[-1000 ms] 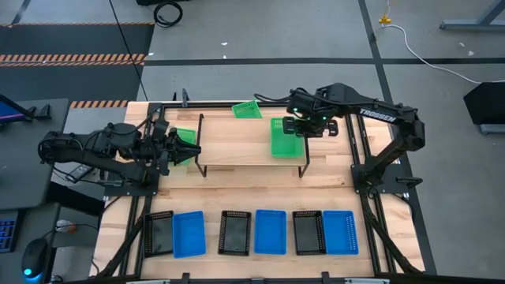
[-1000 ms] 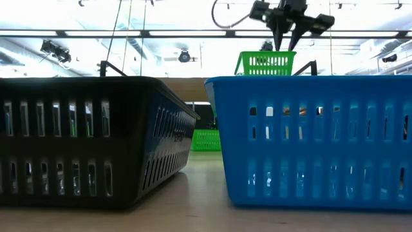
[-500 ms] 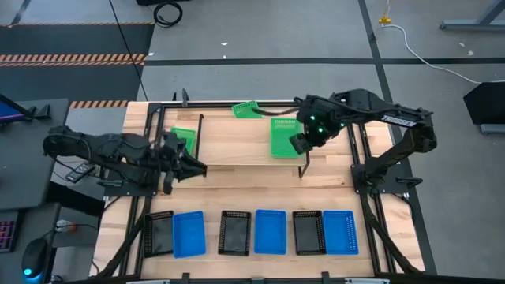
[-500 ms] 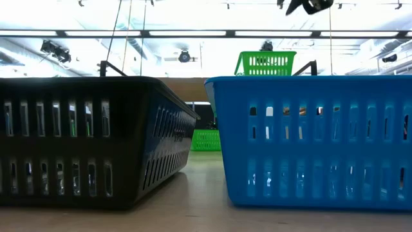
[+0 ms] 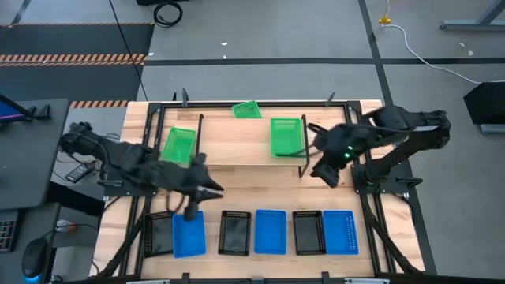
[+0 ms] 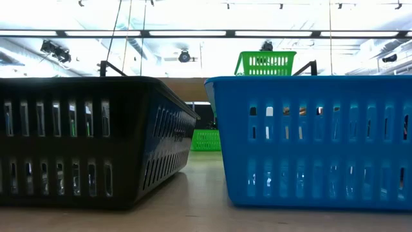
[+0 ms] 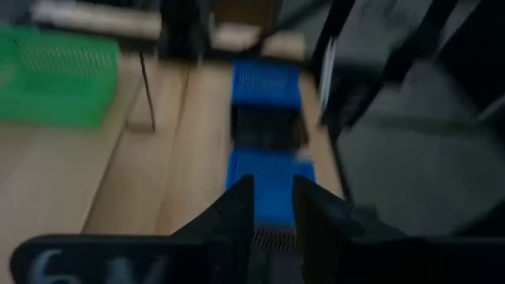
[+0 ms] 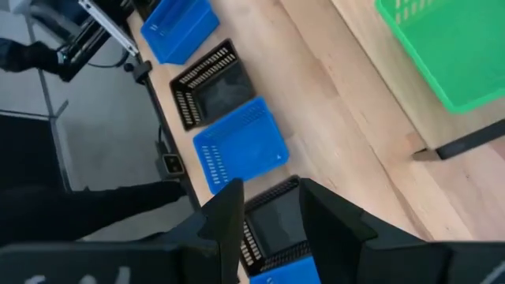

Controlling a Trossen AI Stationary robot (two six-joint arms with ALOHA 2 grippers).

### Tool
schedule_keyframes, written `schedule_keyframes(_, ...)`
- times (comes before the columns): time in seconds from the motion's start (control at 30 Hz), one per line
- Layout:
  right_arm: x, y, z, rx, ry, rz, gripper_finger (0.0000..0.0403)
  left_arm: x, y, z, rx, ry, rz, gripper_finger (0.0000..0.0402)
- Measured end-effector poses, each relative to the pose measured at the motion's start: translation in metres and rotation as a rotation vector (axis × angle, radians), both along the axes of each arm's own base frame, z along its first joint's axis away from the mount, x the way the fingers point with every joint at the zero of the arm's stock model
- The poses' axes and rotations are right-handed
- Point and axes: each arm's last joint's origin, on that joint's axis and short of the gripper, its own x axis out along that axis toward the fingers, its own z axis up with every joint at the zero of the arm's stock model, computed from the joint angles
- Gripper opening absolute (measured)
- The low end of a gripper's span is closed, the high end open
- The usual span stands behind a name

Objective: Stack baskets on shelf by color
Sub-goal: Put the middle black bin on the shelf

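One green basket [image 5: 286,136] [image 6: 265,63] [image 8: 450,47] stands on the shelf [image 5: 237,154] near its right end. A second green basket [image 5: 178,144] lies on the table at the shelf's left end, and a third [image 5: 246,110] at the far edge. Black and blue baskets alternate in a row along the near edge. My left gripper [image 5: 207,191] [image 7: 272,209] hangs open over the table, just far of the row's leftmost blue basket [image 5: 188,234] [image 7: 272,177]. My right gripper [image 5: 325,172] [image 8: 272,209] is open too, right of the shelf's right end. Neither shows in the low view.
The near row runs black [image 5: 158,234], blue, black [image 5: 235,232], blue [image 5: 270,231], black [image 5: 308,232], blue [image 5: 340,231]. Bare wood lies between this row and the shelf. Black frame rails border the tabletop. In the low view a black basket [image 6: 90,142] and a blue one [image 6: 315,142] fill the foreground.
My left gripper has left the green basket at the shelf's left end and swung toward the near edge and rightward. My right gripper has risen from the green basket on the shelf, out of the low view, and moved right and nearer. That basket stays on the shelf.
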Motion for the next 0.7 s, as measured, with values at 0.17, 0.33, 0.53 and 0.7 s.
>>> schedule_keyframes(0.17, -0.021, 0.013, 0.007, -0.038, -0.039, 0.018, 0.0135, 0.03, -0.018, -0.01, -0.007, 0.255, -0.05, 0.0109)
schedule_keyframes(0.33, -0.04, 0.019, 0.012, -0.046, -0.058, 0.046, 0.0159, 0.054, -0.041, -0.039, -0.089, 0.439, -0.133, 0.0152)
schedule_keyframes(0.53, -0.056, 0.021, 0.011, -0.102, -0.028, 0.063, 0.0198, 0.07, -0.073, -0.064, -0.136, 0.486, -0.167, 0.0225)
schedule_keyframes(0.7, -0.064, 0.02, 0.007, -0.154, 0.03, 0.068, 0.022, 0.08, -0.103, -0.087, -0.16, 0.504, -0.205, 0.0259)
